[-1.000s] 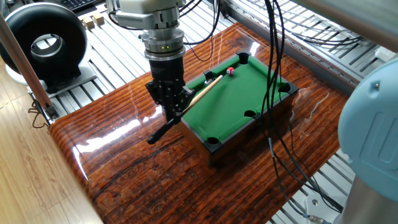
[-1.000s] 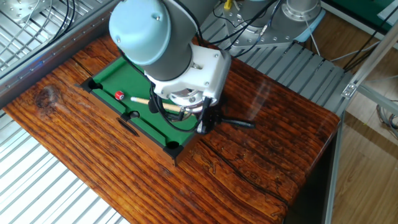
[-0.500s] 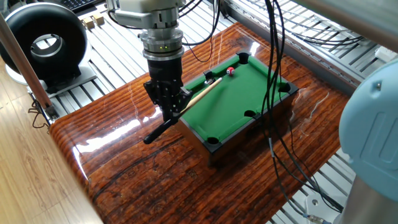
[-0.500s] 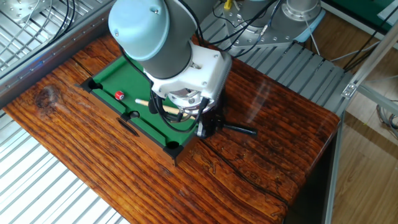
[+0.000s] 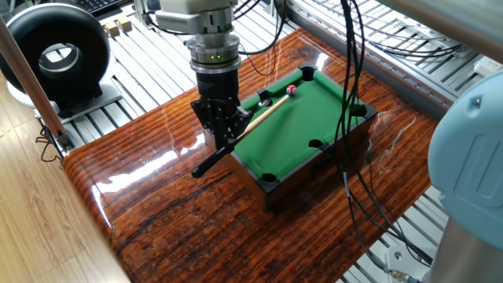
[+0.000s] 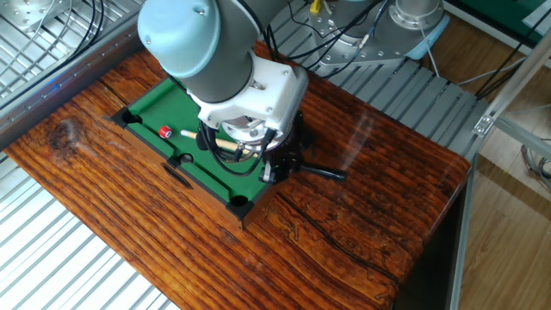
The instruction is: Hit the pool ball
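Note:
The pool ball (image 5: 291, 90) is a tiny glossy red ball on the green felt of the small pool table (image 5: 310, 118), near its far corner pocket. It also shows in the other fixed view (image 6: 164, 132). My gripper (image 5: 225, 139) is shut on the wooden cue stick (image 5: 259, 115) just off the table's near end. The cue's black butt (image 5: 203, 167) sticks out over the wooden tabletop. The cue's tip (image 6: 183, 134) lies on the felt a short way from the ball. In the other fixed view the arm's wrist hides most of the gripper (image 6: 275, 165).
The pool table has black rails and corner and side pockets (image 5: 317, 145). It stands on a glossy wooden tabletop (image 5: 181, 212). Cables (image 5: 350, 94) hang over the pool table's right side. A black round device (image 5: 56, 55) stands off the table at the far left.
The gripper has pushed the cue forward along the felt, after a small draw back. The tip is now closer to the red ball. The ball has not moved.

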`<action>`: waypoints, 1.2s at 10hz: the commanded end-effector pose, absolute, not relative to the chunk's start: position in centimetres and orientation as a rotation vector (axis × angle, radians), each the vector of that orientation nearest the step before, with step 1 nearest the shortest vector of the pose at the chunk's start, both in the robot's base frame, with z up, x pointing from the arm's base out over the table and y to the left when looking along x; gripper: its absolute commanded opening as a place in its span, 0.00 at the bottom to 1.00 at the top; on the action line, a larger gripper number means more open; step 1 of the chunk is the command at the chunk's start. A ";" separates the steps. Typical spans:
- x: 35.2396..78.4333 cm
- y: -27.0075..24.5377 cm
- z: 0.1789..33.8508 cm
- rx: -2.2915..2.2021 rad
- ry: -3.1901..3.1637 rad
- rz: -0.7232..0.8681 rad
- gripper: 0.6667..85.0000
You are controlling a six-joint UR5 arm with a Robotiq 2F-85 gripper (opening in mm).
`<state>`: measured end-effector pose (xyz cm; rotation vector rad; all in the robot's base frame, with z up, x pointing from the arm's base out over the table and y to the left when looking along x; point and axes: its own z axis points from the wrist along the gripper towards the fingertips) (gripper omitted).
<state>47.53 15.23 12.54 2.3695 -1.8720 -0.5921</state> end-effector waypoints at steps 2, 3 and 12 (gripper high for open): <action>47.8 15.2 12.7 2.382 -1.874 -0.620 0.00; 48.0 14.8 12.5 2.392 -1.863 -0.603 0.00; 48.6 12.5 12.1 2.407 -1.818 -0.622 0.00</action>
